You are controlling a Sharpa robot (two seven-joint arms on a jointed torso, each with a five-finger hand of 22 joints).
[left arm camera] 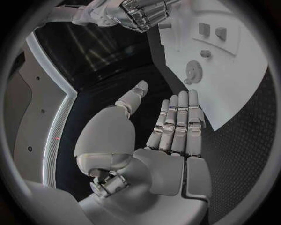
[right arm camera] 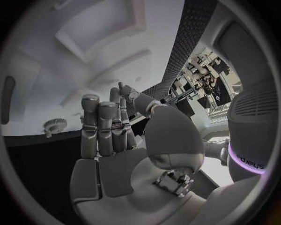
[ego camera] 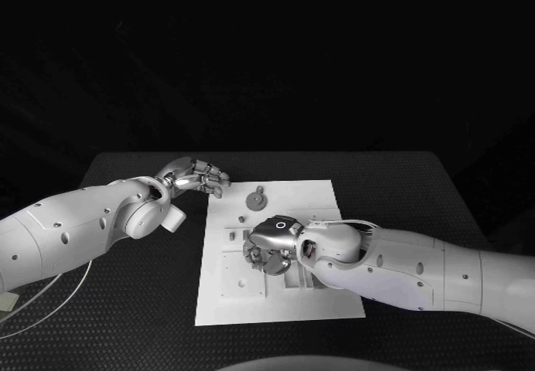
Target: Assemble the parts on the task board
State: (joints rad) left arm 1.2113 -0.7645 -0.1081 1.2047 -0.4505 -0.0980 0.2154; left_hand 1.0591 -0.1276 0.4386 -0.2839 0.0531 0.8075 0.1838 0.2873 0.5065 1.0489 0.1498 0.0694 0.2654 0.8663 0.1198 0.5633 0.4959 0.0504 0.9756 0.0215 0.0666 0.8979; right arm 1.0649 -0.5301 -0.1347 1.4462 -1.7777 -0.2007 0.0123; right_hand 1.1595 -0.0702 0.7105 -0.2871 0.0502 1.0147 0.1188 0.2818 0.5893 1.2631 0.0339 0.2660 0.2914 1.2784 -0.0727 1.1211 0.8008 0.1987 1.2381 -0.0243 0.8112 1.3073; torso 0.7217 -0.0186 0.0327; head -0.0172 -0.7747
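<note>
The white task board (ego camera: 279,297) lies in the middle of the black table. A round grey gear (ego camera: 257,201) with a small knob lies on its far part; the left wrist view shows the gear (left arm camera: 194,71) on the board (left arm camera: 246,89), and the right wrist view shows the gear (right arm camera: 54,125) too. My left hand (ego camera: 195,176) hovers over the table at the board's far left corner, fingers (left arm camera: 175,117) straight and apart from the thumb, palm bare. My right hand (ego camera: 271,246) is low over the board's middle, fingers (right arm camera: 102,126) curled side by side, with nothing seen in it.
Small raised blocks (left arm camera: 210,31) and a short peg (left arm camera: 205,53) stand on the board near my right hand (left arm camera: 137,11). Slots and a small piece (ego camera: 242,219) mark the board's left half. Bare black table (ego camera: 134,309) surrounds the board.
</note>
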